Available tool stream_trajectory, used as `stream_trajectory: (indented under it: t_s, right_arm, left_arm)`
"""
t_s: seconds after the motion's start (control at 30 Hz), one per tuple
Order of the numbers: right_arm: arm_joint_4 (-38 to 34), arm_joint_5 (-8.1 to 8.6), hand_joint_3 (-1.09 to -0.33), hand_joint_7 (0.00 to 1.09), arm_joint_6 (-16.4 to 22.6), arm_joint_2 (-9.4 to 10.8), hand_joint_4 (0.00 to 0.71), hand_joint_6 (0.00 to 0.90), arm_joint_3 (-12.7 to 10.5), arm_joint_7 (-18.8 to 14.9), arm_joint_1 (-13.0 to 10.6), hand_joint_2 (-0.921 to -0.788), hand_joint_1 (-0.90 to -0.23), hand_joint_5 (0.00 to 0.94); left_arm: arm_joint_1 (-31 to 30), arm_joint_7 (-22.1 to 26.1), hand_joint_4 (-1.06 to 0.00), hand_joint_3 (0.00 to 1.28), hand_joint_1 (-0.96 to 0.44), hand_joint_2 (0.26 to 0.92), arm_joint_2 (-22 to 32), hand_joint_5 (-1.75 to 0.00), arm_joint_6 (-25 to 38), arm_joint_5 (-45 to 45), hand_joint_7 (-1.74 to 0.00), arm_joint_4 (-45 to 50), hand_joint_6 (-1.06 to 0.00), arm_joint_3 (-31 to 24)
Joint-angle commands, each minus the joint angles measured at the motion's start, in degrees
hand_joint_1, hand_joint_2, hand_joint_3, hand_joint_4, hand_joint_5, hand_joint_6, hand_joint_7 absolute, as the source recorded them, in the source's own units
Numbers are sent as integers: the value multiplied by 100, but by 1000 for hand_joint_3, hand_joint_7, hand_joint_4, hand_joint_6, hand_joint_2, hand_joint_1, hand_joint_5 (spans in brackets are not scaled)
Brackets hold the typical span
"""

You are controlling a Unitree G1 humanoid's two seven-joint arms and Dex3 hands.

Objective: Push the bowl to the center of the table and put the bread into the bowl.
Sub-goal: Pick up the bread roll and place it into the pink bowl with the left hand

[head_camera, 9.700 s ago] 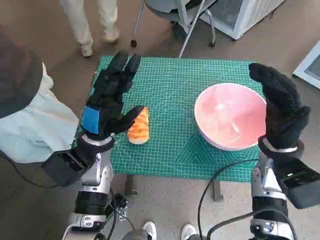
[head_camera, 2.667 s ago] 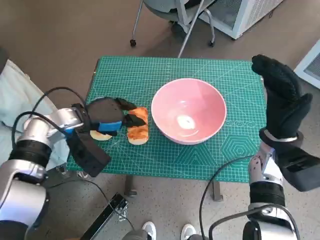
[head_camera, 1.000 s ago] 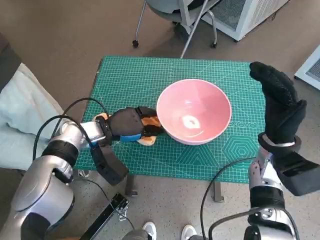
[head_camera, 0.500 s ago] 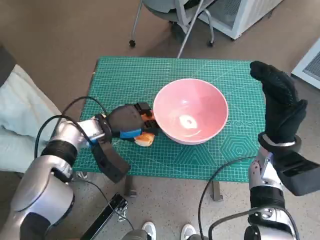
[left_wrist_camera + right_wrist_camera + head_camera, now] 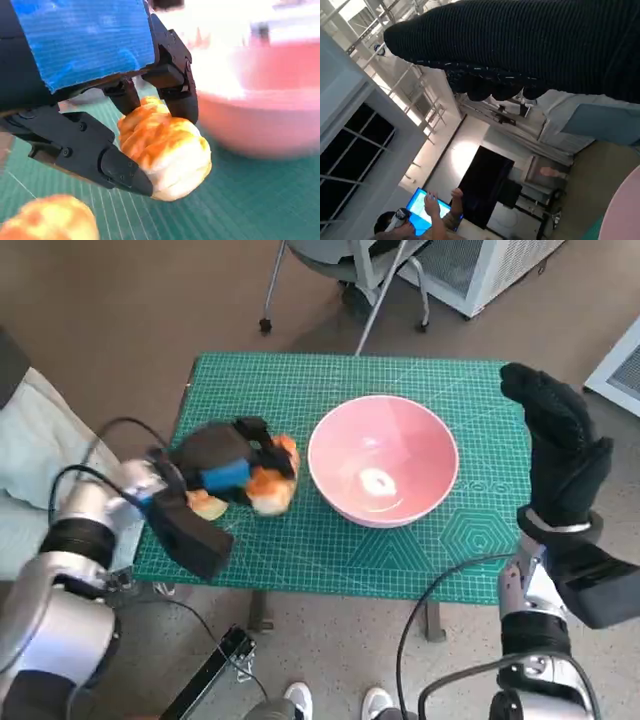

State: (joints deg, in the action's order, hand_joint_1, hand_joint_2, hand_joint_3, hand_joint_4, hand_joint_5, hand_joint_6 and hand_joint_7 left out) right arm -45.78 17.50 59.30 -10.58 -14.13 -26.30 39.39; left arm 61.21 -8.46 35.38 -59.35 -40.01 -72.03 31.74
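On the counter, head view: the pink bowl (image 5: 383,460) is resting near the middle of the green cutting mat (image 5: 330,540), so the pushing part of the task is judged done.
Left hand, head view: the left hand (image 5: 222,462) is moving just beside the bowl's rim, low over the mat, with the bread (image 5: 275,477) gripped at its fingertips; the roll is not yet over the bowl.
Second piece, head view: another pale bread piece (image 5: 206,506) is lying on the mat under the left wrist, partly hidden by it.
Right hand, head view: the right hand (image 5: 562,450) is being held upright off the counter's far right edge, fingers extended and holding nothing, apparently kept clear of the bowl so the other arm has room.
Floor, head view: a chair base (image 5: 345,280) and cables (image 5: 440,600) are showing around the counter.
Left wrist view: the bread (image 5: 165,147) is being pinched between black fingers (image 5: 177,82) above and a thick digit (image 5: 90,150) below; the bowl's wall (image 5: 260,120) is looming close behind, blurred. Whether the roll is touching the mat cannot be told.
Right wrist view: only the glove (image 5: 530,45) is being shown as a dark band, with a person (image 5: 415,222) at a lit screen in the distance.
Next move, as judged: a lift over the rim is being called for before release.
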Motion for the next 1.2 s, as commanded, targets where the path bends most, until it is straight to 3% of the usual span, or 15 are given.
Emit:
stream_trajectory:
  t_s: [0.03,0.47,0.97,1.07,1.2]
  right_arm:
    - [-112,-126,-821,891,12,-5,350,1,41,46,-42,-921,-569,1]
    - [-148,-76,-828,882,15,-44,347,6,51,-31,-23,-921,-574,0]
    - [-218,-31,-827,880,32,-56,346,7,54,-85,3,-921,-582,0]
    - [-151,-53,-827,880,53,-43,347,8,70,-66,-36,-921,-581,0]
    - [-138,-41,-828,880,57,-40,347,9,77,-61,-50,-921,-580,1]
  left_arm:
    - [53,148,-605,87,0,920,157,-1194,-156,450,-1184,260,-667,-464]
    - [106,392,-635,59,0,920,208,-1154,-352,1058,-1158,977,-699,-1250]
    - [153,1008,-709,14,2,909,-127,-1080,-240,1413,-1075,1467,-772,-1581]
    - [349,926,-701,13,1,913,-706,-1088,-163,1160,-1079,1235,-768,-1349]
    - [457,845,-676,21,1,918,-1001,-1112,-57,943,-1098,1014,-751,-1179]
